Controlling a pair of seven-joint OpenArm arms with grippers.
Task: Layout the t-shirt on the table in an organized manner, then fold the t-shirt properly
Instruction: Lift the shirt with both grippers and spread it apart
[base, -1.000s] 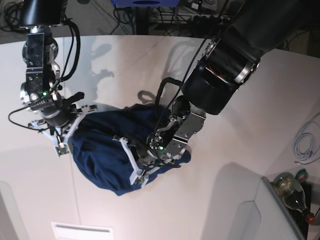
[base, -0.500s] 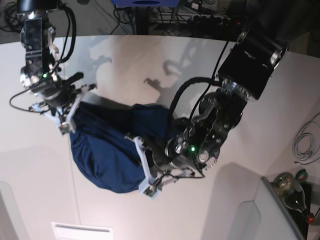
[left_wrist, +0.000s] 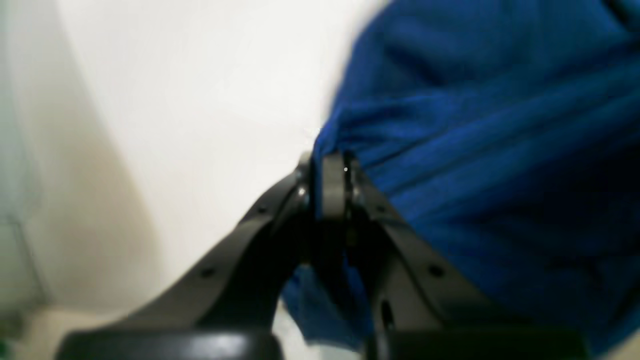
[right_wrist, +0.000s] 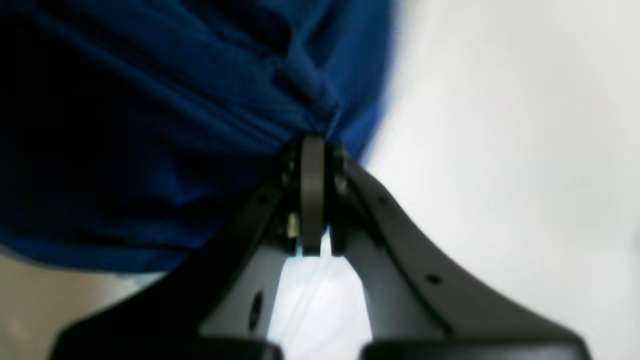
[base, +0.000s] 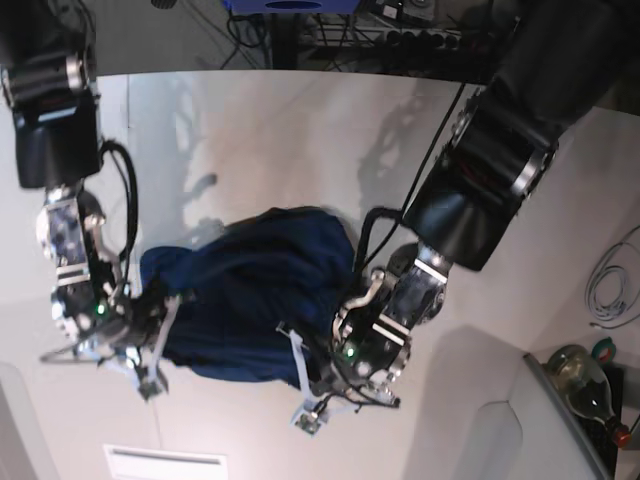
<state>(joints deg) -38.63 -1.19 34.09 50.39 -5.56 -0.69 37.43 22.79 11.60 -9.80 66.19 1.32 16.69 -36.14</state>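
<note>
**Item: navy t-shirt, held at two points over white table**

Garment. The t-shirt (base: 245, 300) is a dark blue mass of soft fabric, bunched and heavily creased, lying near the middle of the table (base: 300, 140) between the two arms. In the base view it spreads from the lower left toward the centre, with a rounded hump at its upper right. No sleeve or collar can be told apart in the folds.

Left gripper (left_wrist: 332, 167). Jaws pressed together, a pinch of the shirt's edge caught between the tips; taut pleats fan out from the tips across the cloth (left_wrist: 490, 150). In the base view this gripper (base: 308, 400) sits at the shirt's lower right edge, black fingers pointing down and to the left.

Right gripper (right_wrist: 312, 150). Jaws likewise closed, clamping a gathered fold; the fabric (right_wrist: 150, 125) radiates in tight creases from the tips. In the base view it (base: 150, 375) is at the shirt's lower left edge.

Surroundings. White tabletop bare around the shirt. A glass bottle (base: 585, 385) lies at the lower right, and a coiled pale cable (base: 610, 285) lies by the right edge.
</note>
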